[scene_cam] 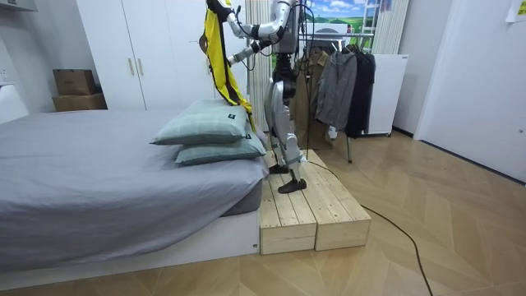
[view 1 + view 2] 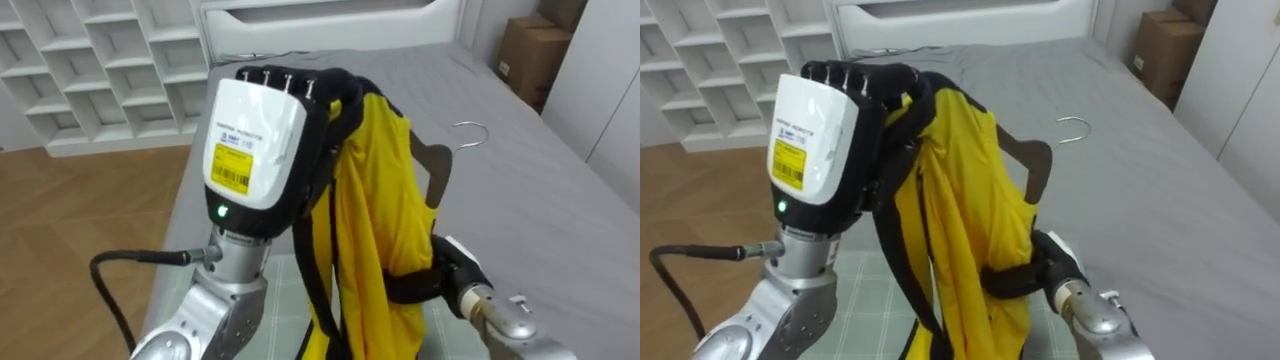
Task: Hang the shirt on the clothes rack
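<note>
The yellow garment, black-trimmed, hangs in the air on a wooden hanger whose hook points towards the grey bed. In the eye views the left hand is raised with its back to the camera, fingers curled over the garment's top. Lower down, the right hand has its fingers wrapped round the cloth. The room view adds the robot standing on a wooden platform beside the pillows, with a clothes rack behind.

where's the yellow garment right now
In the eye views the yellow garment is gripped between the left hand and right hand, above the grey bed.
</note>
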{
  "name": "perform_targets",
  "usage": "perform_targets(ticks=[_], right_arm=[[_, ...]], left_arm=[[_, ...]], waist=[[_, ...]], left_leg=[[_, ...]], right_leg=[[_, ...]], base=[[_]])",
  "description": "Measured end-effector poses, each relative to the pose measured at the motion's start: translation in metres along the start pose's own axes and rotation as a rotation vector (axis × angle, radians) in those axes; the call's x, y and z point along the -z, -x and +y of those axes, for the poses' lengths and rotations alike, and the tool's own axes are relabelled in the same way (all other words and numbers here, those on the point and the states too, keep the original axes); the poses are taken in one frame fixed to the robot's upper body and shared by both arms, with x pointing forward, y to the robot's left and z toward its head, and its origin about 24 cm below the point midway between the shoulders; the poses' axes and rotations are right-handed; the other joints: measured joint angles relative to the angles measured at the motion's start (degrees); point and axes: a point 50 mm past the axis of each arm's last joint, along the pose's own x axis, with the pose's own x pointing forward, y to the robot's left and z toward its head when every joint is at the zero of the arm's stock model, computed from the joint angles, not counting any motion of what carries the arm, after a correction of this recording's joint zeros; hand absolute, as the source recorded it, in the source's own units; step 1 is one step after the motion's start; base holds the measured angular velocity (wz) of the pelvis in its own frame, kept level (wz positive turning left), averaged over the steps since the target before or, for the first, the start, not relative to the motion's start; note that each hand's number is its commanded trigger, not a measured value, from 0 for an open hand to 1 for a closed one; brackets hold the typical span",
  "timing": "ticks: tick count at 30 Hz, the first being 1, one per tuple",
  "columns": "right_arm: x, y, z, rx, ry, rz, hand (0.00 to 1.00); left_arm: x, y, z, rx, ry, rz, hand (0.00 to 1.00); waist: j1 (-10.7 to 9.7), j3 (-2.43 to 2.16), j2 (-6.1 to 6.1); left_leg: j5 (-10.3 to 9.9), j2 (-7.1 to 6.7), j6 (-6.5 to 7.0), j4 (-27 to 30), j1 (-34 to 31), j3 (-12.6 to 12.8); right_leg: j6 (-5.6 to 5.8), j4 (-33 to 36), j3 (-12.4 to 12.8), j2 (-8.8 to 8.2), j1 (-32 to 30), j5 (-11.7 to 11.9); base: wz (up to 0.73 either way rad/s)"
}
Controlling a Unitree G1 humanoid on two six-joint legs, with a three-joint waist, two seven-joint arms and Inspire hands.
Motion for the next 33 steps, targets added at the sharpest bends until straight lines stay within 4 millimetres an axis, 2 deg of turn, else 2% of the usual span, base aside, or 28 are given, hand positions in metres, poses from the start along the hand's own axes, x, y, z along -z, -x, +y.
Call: perform_targets(ticks=[1, 2, 3, 5, 7, 8, 10, 11, 14, 18, 22, 25, 33], right_arm=[[-0.003, 0.001, -0.006, 0.029, 0.031, -0.011, 1.00], [-0.005, 0.001, -0.012, 0.061, 0.068, -0.018, 1.00], [-0.007, 0.002, -0.017, 0.093, 0.110, -0.029, 1.00], [-0.010, 0.004, -0.028, 0.142, 0.181, -0.037, 1.00], [-0.008, 0.008, -0.037, 0.175, 0.245, -0.033, 1.00], [-0.005, 0.011, -0.042, 0.186, 0.290, -0.025, 1.00], [-0.004, 0.013, -0.049, 0.204, 0.364, -0.011, 1.00], [-0.003, 0.015, -0.053, 0.225, 0.398, -0.007, 1.00], [0.000, 0.018, -0.056, 0.274, 0.474, -0.004, 1.00], [0.002, 0.025, -0.060, 0.334, 0.567, -0.026, 1.00], [0.000, 0.029, -0.061, 0.365, 0.605, -0.059, 1.00], [-0.001, 0.039, -0.063, 0.400, 0.646, -0.097, 1.00], [0.001, 0.052, -0.061, 0.428, 0.715, -0.159, 1.00]], left_arm=[[0.005, 0.001, 0.001, 0.008, -0.018, 0.005, 0.65], [0.009, 0.003, 0.002, 0.020, -0.033, 0.010, 0.20], [0.014, 0.007, 0.003, 0.033, -0.043, 0.022, 0.00], [0.019, 0.014, 0.002, 0.064, -0.062, 0.032, 0.00], [0.025, 0.024, 0.000, 0.120, -0.084, 0.048, 0.00], [0.029, 0.033, -0.002, 0.161, -0.097, 0.066, 0.00], [0.034, 0.043, -0.005, 0.221, -0.102, 0.092, 0.00], [0.038, 0.049, -0.007, 0.268, -0.110, 0.096, 0.00], [0.046, 0.065, -0.013, 0.374, -0.123, 0.117, 0.00], [0.048, 0.077, -0.014, 0.425, -0.066, 0.166, 0.00], [0.051, 0.080, -0.011, 0.420, -0.051, 0.174, 0.00], [0.053, 0.083, -0.007, 0.411, -0.042, 0.191, 0.00], [0.057, 0.093, -0.003, 0.381, -0.022, 0.276, 0.00]], waist=[[-0.18, -0.03, -0.10], [-0.12, -0.12, -0.29], [-0.23, -0.18, -0.48], [-0.20, -0.20, -0.93], [-0.12, -0.43, -1.45], [-0.09, -0.56, -1.82], [-0.16, -0.55, -2.53], [-0.20, -0.62, -3.24], [-0.14, -1.09, -4.38], [0.22, -1.23, -4.98], [0.37, -1.12, -5.20], [1.42, -1.18, -5.53], [1.72, -1.19, -6.28]], left_leg=[[0.00, 0.01, 0.00, 0.11, -0.22, 0.00], [0.03, 0.02, 0.04, 0.21, -0.19, -0.02], [0.03, 0.05, 0.04, 0.39, -0.29, -0.12], [0.03, 0.07, 0.04, 0.37, -0.28, -0.35], [0.03, 0.13, 0.04, 0.32, -0.20, -0.45], [0.03, 0.16, 0.04, 0.30, -0.11, -0.42], [0.03, 0.14, 0.04, 0.29, -0.17, -0.48], [0.03, 0.15, 0.04, 0.29, -0.20, -0.55], [0.03, 0.14, 0.04, 0.32, -0.23, -0.48], [0.03, 0.15, 0.04, 0.36, -0.22, -0.44], [0.03, 0.17, 0.04, 0.31, -0.27, -0.26], [0.03, 0.21, 0.04, 0.25, -0.23, 0.07], [0.03, 0.21, 0.04, 0.29, -0.03, 0.13]], right_leg=[[0.00, 0.01, -0.22, -0.06, -0.07, 0.00], [0.00, 0.04, -0.46, -0.06, -0.04, 0.00], [0.00, 0.06, -0.75, -0.10, -0.02, 0.00], [0.01, 0.03, -1.02, -0.10, -0.03, -0.01], [0.01, 0.02, -1.08, -0.05, 0.09, -0.01], [0.01, 0.10, -1.09, -0.01, 0.19, -0.01], [0.01, 0.17, -1.12, -0.04, 0.16, 0.00], [0.01, 0.14, -1.20, -0.04, 0.15, -0.01], [0.01, 0.06, -1.04, -0.03, 0.16, 0.00], [0.01, 0.11, -1.06, -0.03, 0.18, 0.00], [0.00, 0.05, -0.90, 0.03, 0.05, -0.03], [-0.02, 0.05, -0.33, 0.17, -0.14, -0.04], [-0.02, 0.05, 0.24, 0.18, 0.00, -0.04]], base=[[0.04], [0.05], [0.00], [0.07], [0.03], [0.00], [0.02], [0.00], [0.00], [0.00], [-0.01], [-0.08], [-0.01]])
